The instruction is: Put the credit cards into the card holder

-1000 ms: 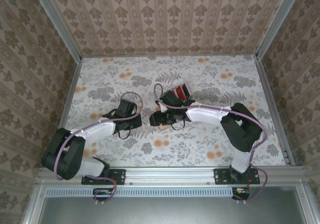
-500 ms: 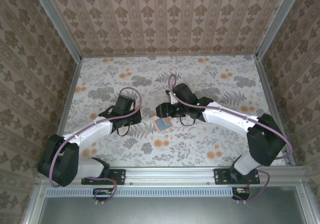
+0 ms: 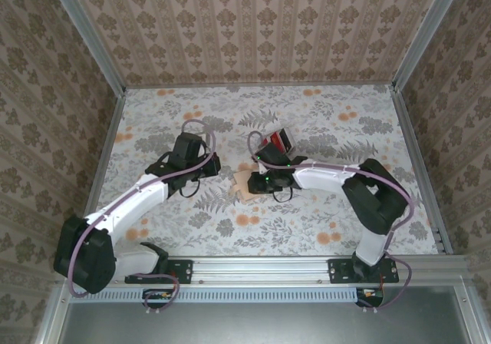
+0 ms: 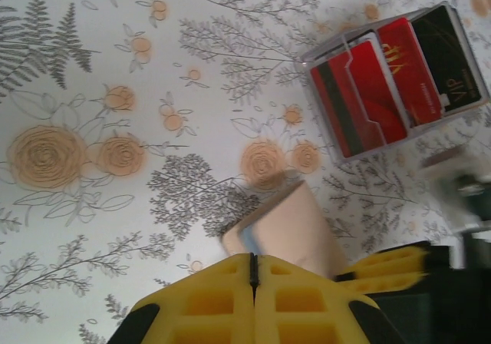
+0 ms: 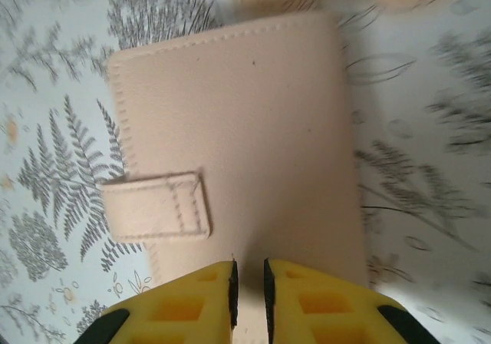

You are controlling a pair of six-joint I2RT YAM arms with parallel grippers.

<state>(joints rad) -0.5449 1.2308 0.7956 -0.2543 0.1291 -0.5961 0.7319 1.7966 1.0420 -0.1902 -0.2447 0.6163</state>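
Top view: the tan card holder (image 3: pixel 241 183) lies near the middle of the floral table (image 3: pixel 345 129). The credit cards (image 3: pixel 276 140) stand in a clear case (image 3: pixel 285 137) near its 1 o'clock. My left gripper (image 3: pixel 217 169) sits close at the holder's 9 o'clock, and my right gripper (image 3: pixel 257 181) meets it from 3 o'clock.

Left wrist: my left fingers (image 4: pixel 222 302) are pressed together, empty. The holder is just beyond them at 12 o'clock, and the red cards and a black one are at 2 o'clock.

Right wrist: the holder is folded shut, with its strap tab (image 5: pixel 157 206) at 9 o'clock. My right claw is narrowed to a slit over the near edge, but I can't tell whether it pinches the leather.

I expect the holder to be light, soft and floppy, and likely to slide on the cloth. I'd pin one cover and lift the tab. The glossy cards should be stiff and slippery, so I'd pinch an exposed short edge.
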